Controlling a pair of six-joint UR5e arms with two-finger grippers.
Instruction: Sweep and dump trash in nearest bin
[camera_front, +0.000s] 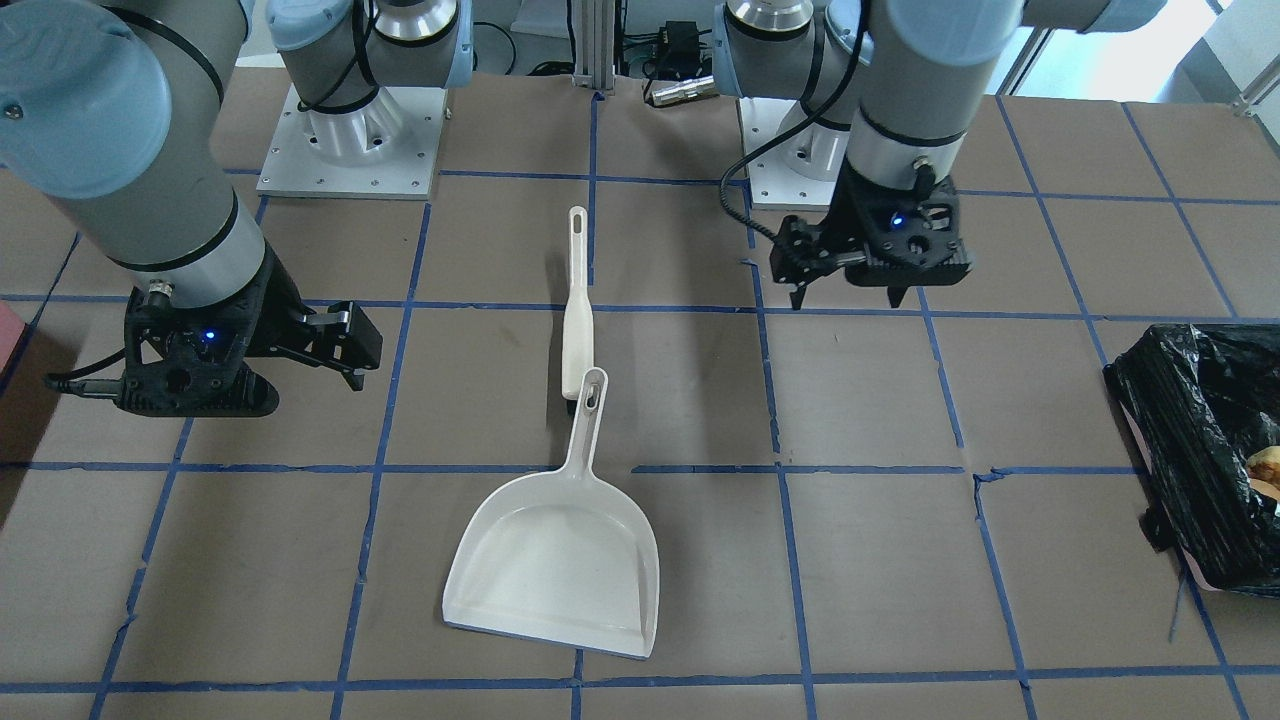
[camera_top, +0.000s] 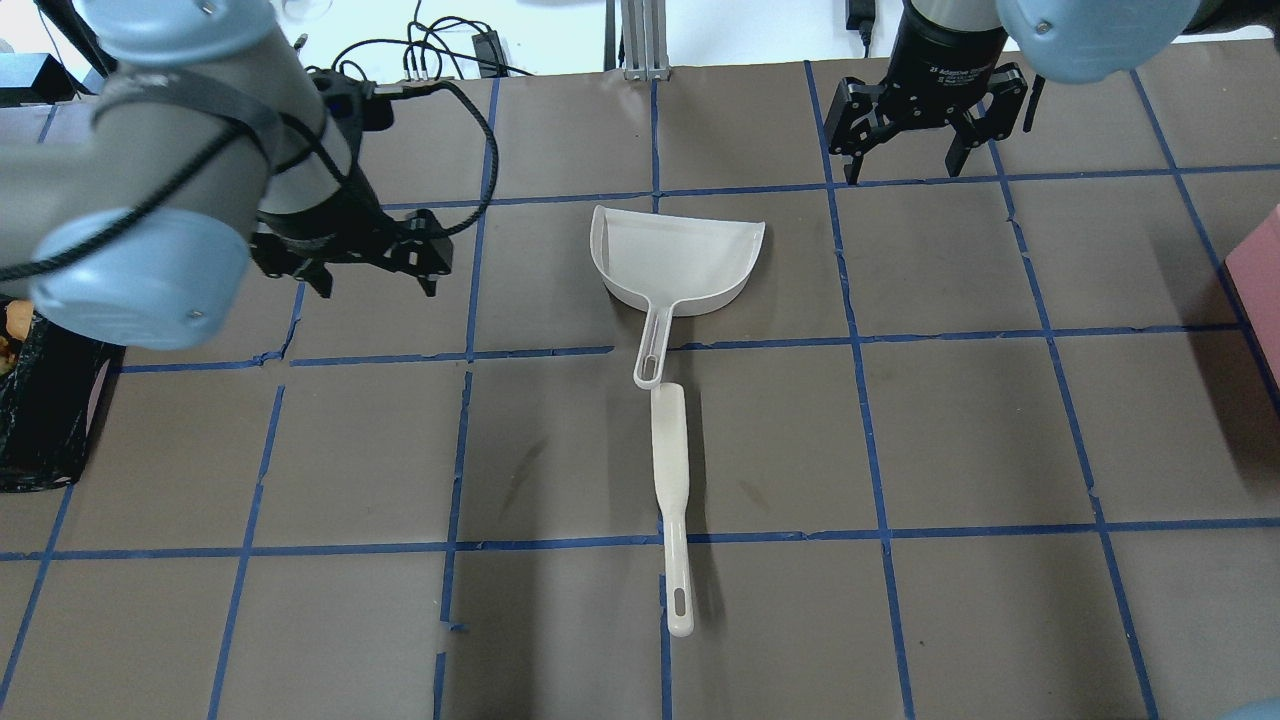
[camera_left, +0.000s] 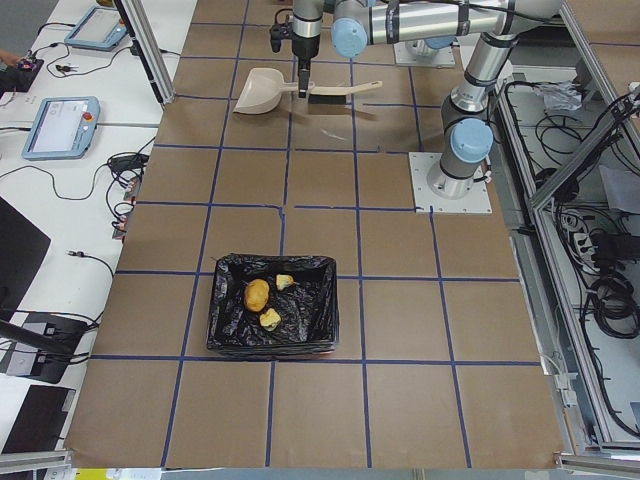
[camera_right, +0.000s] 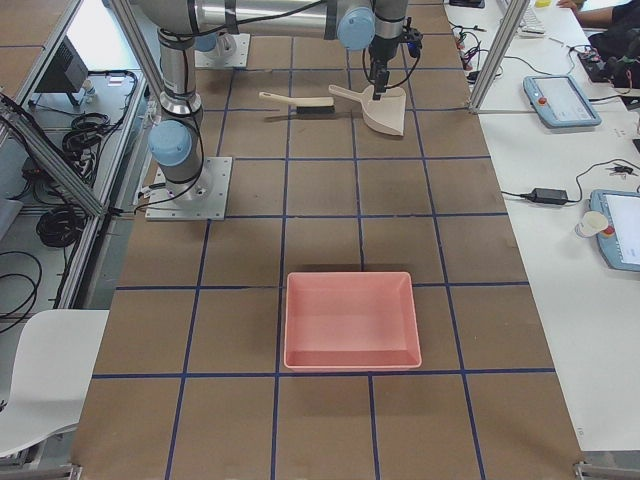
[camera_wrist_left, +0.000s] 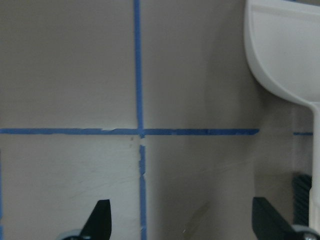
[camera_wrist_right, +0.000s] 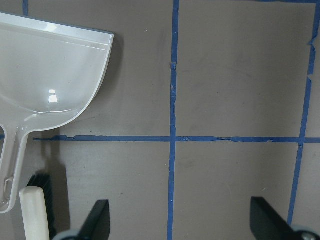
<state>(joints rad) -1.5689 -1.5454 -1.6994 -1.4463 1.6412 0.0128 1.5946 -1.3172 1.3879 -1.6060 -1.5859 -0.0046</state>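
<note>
The trash lies inside the black-bagged bin (camera_left: 225, 320): an orange-brown lump (camera_left: 257, 293) and two smaller pale chunks (camera_left: 284, 282) (camera_left: 269, 319). The bin also shows at the table's edge on my left side (camera_front: 1180, 420) (camera_top: 40, 410). A white dustpan (camera_front: 555, 555) (camera_top: 680, 255) lies empty mid-table, its handle tip next to the head of a white brush (camera_front: 577, 320) (camera_top: 670, 450). My left gripper (camera_front: 845, 298) (camera_top: 378, 290) (camera_wrist_left: 182, 225) is open and empty, hovering left of the dustpan (camera_wrist_left: 285, 55). My right gripper (camera_front: 350, 350) (camera_top: 903, 172) (camera_wrist_right: 182, 225) is open and empty, right of the dustpan (camera_wrist_right: 45, 75).
A pink tray (camera_right: 350, 320) (camera_top: 1260, 270) sits at the table's end on my right side. The table is brown with a blue tape grid. Both arm bases (camera_front: 350, 130) stand at the robot-side edge. Operator tables with tablets flank the far side.
</note>
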